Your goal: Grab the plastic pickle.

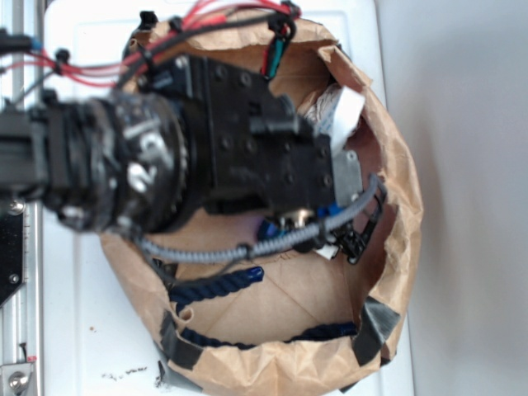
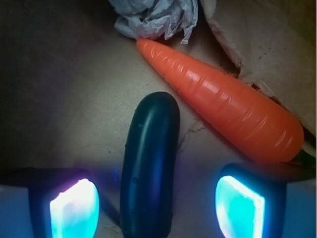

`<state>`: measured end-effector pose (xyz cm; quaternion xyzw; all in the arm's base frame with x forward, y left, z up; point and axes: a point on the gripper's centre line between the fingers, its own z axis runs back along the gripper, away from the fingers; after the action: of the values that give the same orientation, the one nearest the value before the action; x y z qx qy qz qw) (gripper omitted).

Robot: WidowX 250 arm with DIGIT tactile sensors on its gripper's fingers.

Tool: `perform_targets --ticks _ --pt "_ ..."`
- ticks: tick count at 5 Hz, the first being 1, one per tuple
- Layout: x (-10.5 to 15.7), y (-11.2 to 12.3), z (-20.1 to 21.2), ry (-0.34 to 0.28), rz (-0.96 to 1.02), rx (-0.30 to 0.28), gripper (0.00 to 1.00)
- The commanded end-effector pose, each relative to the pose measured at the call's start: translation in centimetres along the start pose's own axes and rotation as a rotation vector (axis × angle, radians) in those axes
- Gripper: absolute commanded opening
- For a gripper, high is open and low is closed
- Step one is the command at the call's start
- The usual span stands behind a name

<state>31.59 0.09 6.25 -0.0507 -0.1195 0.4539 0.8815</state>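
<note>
In the wrist view the gripper [image 2: 156, 206] stands wide open, its left finger [image 2: 74, 206] clear of the plastic pickle [image 2: 150, 166], which lies lengthwise between the pads, seemingly untouched. The right finger [image 2: 240, 206] sits just below the orange carrot [image 2: 223, 101]. Crumpled paper [image 2: 158, 19] lies beyond.

You've got one plastic pickle [image 2: 148, 163], one orange carrot [image 2: 223, 111], one crumpled white paper wad [image 2: 158, 17], one dark navy rope [image 1: 216, 286], one brown paper bag [image 1: 280, 367]. One gripper [image 2: 156, 206], with two lit finger pads [image 2: 74, 208].
</note>
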Motion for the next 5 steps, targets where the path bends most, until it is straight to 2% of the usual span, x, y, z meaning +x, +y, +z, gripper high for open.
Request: perform_targets --ticks 1,2,4,5 --pt "0.7 -1.8 0.0 -0.083 -0.010 -0.036 1.00" --pt "-0.2 -1.2 -1.5 -0.100 -0.021 -0.022 1.00" --pt "-1.0 -1.4 -2.9 -0.122 -0.062 0.001 1.00" --pt "-0.9 -0.7 -3.2 -0.094 -0.108 0.021 1.00"
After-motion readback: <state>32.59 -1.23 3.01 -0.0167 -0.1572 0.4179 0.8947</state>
